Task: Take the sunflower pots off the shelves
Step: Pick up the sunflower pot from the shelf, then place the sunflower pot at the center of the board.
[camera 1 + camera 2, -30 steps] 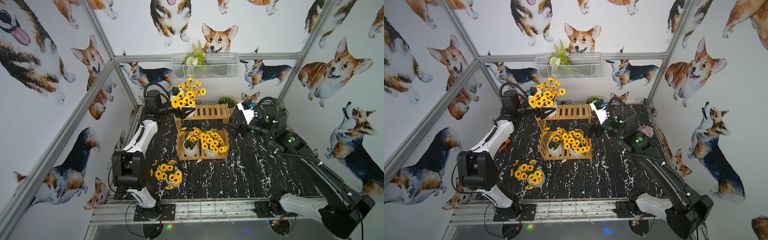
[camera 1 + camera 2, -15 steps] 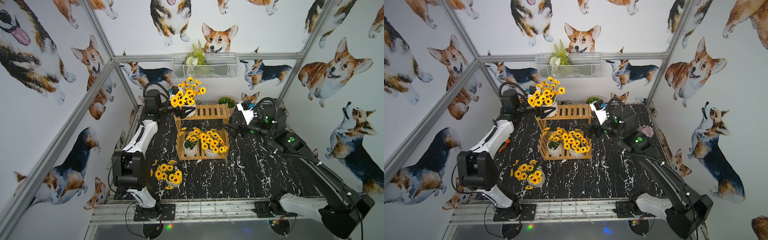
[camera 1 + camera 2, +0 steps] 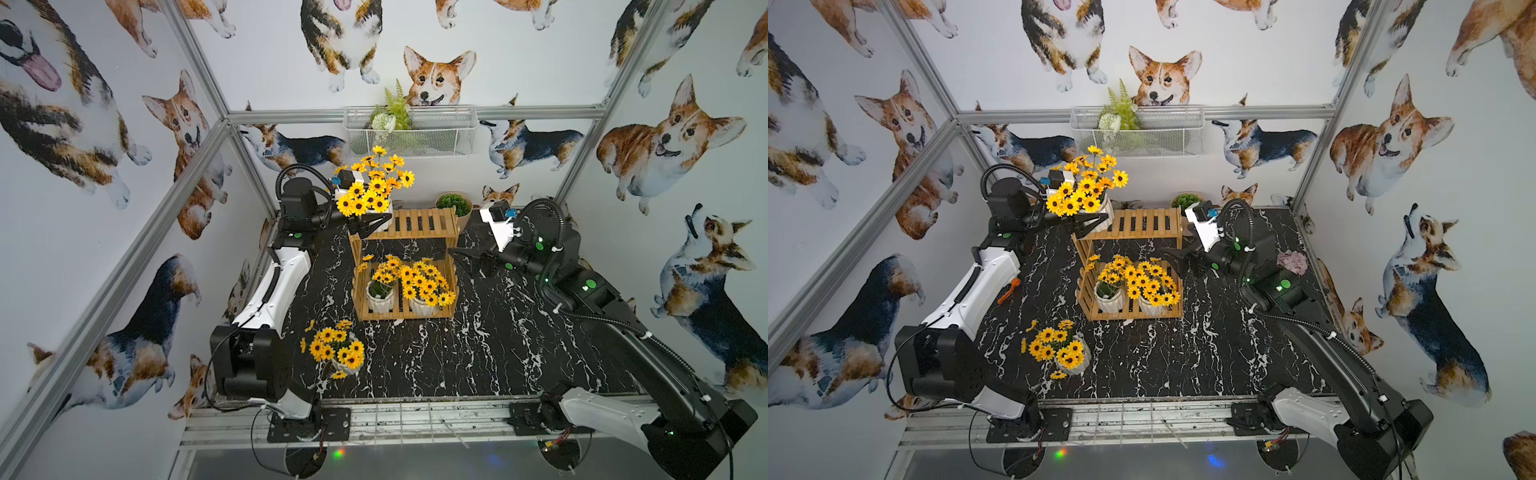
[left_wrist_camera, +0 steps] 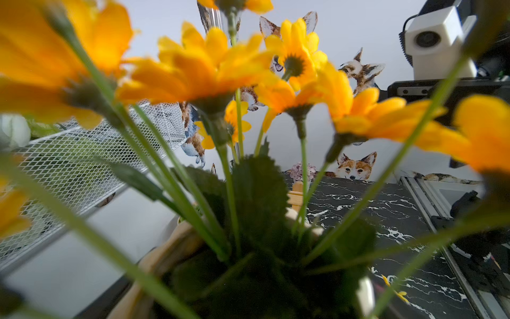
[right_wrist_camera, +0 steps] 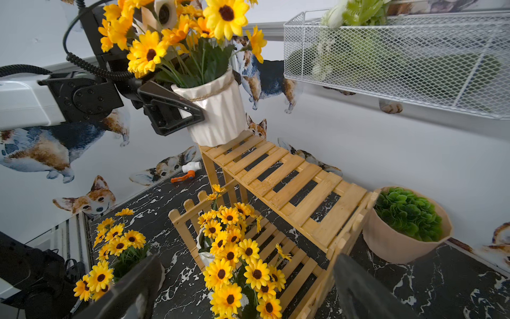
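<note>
Left fingers (image 5: 171,110) are clamped on a sunflower pot (image 5: 220,116). The near finger presses the white ribbed wall below the twine band, and both top views show the fingers straddling it. Pot is tilted at the left end of the shelves (image 3: 424,222), top tier, upper centre of frame. Its base is right at the slats; can't tell if it touches. Full of yellow dark-centred blooms and green leaves. Left wrist view shows stems and blurred petals up close.

Right fingers (image 5: 132,287) are spread wide with nothing gripped, hanging just right of the shelves and apart from the wood.

Lower tier holds two pots side by side, both upright:
- left lower pot (image 3: 380,301): mostly green at the mouth, with a few blooms
- right lower pot (image 3: 420,306): packed with blooms leaning over its neighbour

Fourth sunflower pot (image 3: 336,351) stands on the black marble counter (image 3: 478,357), lower centre-left, near the left arm's base and well apart from the shelves.

Other containers:
- beige pot (image 3: 465,215) with a green succulent, on the counter just beside the top tier's right end
- white wire basket (image 3: 440,139) on the back wall, top centre, with fern fronds and a pale flower at its left end
- pink flower clump (image 3: 1292,262) at the counter's right edge, its pot hidden
</note>
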{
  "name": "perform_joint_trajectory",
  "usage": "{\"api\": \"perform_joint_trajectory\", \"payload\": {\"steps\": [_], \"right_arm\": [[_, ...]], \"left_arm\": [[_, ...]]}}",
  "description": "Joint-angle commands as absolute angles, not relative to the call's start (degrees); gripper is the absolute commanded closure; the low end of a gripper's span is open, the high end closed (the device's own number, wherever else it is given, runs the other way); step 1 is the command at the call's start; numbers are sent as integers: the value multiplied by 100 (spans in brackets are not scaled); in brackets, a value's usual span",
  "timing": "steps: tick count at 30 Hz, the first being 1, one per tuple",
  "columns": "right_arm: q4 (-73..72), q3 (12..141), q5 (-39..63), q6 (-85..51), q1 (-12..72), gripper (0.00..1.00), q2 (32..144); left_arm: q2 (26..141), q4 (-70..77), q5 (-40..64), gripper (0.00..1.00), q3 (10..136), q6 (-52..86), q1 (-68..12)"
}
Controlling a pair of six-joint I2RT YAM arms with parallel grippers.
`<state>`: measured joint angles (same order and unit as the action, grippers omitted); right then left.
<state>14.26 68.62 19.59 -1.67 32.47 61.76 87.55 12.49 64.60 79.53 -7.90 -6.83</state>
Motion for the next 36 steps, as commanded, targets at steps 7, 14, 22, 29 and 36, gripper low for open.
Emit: {"api": "perform_joint_trajectory", "payload": {"steps": [7,14,22,29,36], "right_arm": [[1454,6698,1462,-360,3243,0,5899],[1527,6582,919,-488,3243,0,5700],[1759,6492,204,-830,3230,0,5458],[2087,6676,-543,-1134,3188,0,5435],[2153,6546,-578,-1408,3061,0,5406]], "left_arm": [[8070,1272,6472,100,7558,-1101,-853],[7550,995,6264,100,7113,-1232,-1175],[6919,975,5705,100,6427,-1237,-1696],[6550,960,5238,100,5861,-1388,-2227],[6222,963,4532,100,5283,-1498,-2918]]}}
